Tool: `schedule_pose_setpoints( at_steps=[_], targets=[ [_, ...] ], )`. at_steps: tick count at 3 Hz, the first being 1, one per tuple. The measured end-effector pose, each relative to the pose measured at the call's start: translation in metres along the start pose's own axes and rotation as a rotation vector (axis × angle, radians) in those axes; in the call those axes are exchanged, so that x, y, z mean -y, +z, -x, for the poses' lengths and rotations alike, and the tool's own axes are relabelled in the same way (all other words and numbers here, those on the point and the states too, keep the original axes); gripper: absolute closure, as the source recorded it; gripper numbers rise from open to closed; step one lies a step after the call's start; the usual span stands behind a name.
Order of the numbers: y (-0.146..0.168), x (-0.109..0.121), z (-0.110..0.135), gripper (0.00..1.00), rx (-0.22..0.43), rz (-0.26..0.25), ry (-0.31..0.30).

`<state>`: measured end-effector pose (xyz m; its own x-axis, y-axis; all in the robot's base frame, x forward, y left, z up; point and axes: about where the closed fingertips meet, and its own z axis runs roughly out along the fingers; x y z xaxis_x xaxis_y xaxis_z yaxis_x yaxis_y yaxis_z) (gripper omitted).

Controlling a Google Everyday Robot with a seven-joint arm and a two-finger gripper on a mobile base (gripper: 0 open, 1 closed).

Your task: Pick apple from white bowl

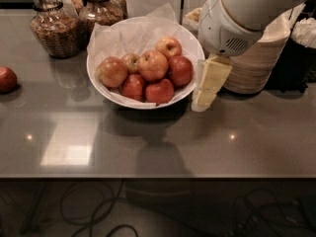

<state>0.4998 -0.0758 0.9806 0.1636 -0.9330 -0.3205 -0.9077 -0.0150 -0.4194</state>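
The white bowl [98,75], wide and lined with crinkled white paper, stands at the middle back of the grey counter. It holds several apples. The apple [152,65], the largest one, light orange-red with yellow streaks, lies in the middle of the pile among smaller, darker red apples. My gripper [203,97] hangs cream-coloured from the white arm [232,26], just outside the bowl's right rim and well above the counter. It holds nothing that I can see.
Two glass jars [53,26] stand at the back left. A stack of beige paper bowls [259,65] stands right behind the gripper. A lone red apple [6,79] lies at the counter's left edge. The counter's front edge [158,174] runs across below.
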Motion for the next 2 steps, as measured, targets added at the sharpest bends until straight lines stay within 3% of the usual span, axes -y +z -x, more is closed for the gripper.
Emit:
schedule_pose_setpoints(
  at_steps=[2],
  targets=[
    [0.017,0.027,0.004,0.07,0.173,-0.033,0.067]
  ],
)
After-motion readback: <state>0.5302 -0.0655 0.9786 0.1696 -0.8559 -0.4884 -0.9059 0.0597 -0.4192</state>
